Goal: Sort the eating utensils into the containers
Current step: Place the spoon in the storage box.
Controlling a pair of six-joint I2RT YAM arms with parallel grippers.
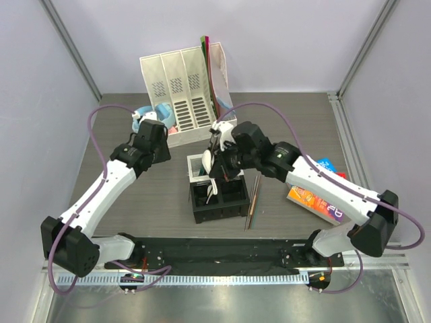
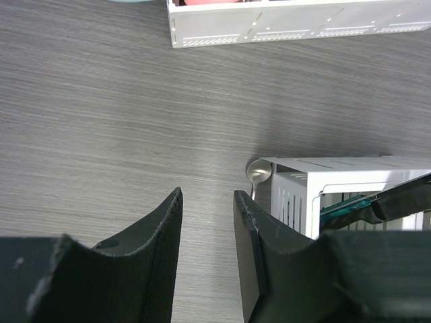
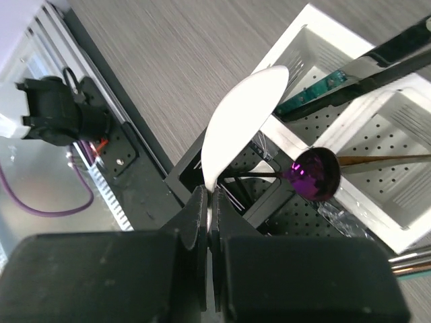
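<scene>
Above the four-cell caddy (image 1: 217, 214), the right gripper (image 3: 209, 202) is pressed together on the handle of a white ceramic soup spoon (image 3: 244, 118), with no gap visible between its fingers. The spoon's bowl is held tilted ahead of the fingers, over the caddy. A purple spoon (image 3: 313, 175) is seen at the border between the black and white cells; which cell holds it cannot be told. A green-handled piece of cutlery (image 3: 323, 87) is leaned across one white cell, and a thin brown chopstick (image 3: 384, 159) is laid across the neighbouring white cell. A pair of chopsticks (image 1: 252, 202) is left on the table just right of the caddy. The left gripper (image 2: 207, 219) is held to the left of the caddy, above bare table, with its fingers (image 2: 165, 232) parted narrowly and nothing between them. A metal spoon (image 2: 258, 171) is lying on the table against the caddy's white wall.
</scene>
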